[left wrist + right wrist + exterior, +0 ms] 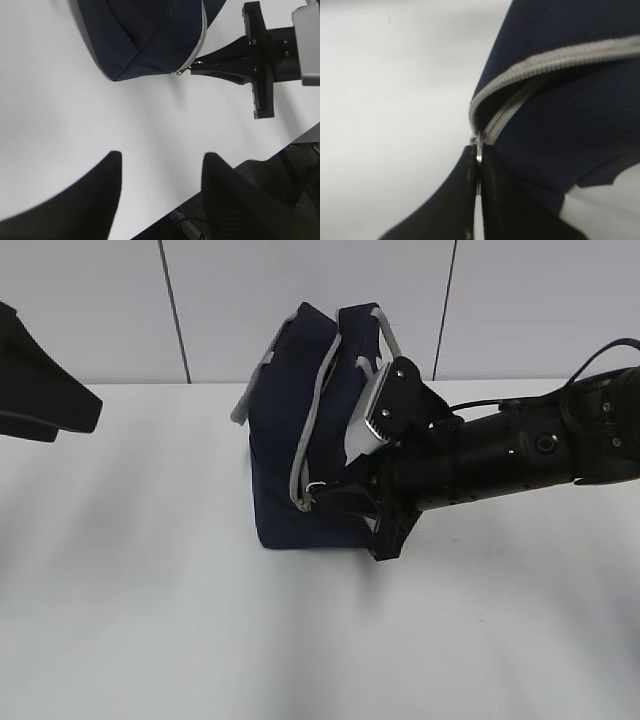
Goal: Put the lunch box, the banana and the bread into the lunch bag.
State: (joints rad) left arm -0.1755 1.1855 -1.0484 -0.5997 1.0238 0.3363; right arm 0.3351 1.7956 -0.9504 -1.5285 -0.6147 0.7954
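Plain white desk (pixel 150 620) against a pale panelled wall (pixel 300 300) with dark vertical seams; nothing else lies on it in these views. The lunch bag (pixel 290 460) stands mid-desk toward the back, navy fabric, grey zipper (pixel 555 62) parted along its edge, grey strap handle (pixel 385 330) poking up top. No lunch box, banana or bread visible anywhere (probably inside already, cannot confirm).

Right claw (pixel 478 165) is clamped shut on the small metal ring pull (pixel 179 72) at the low corner of the bag, fingertips (pixel 465 200) pressed flat together around it. Left claw (pixel 160 165) hangs apart from the bag with jaws spread, gripping nothing.

Handling: bag looks soft and floppy, walls sag and crease, so it will likely slide or tip on the smooth desk when the zipper is tugged; bracing the far side would help. Best hold is that ring pull (tiny, thin, easy to slip out of) or the strap handles for lifting. Seems light.

No brand, label or readable writing visible on the bag or the arms.
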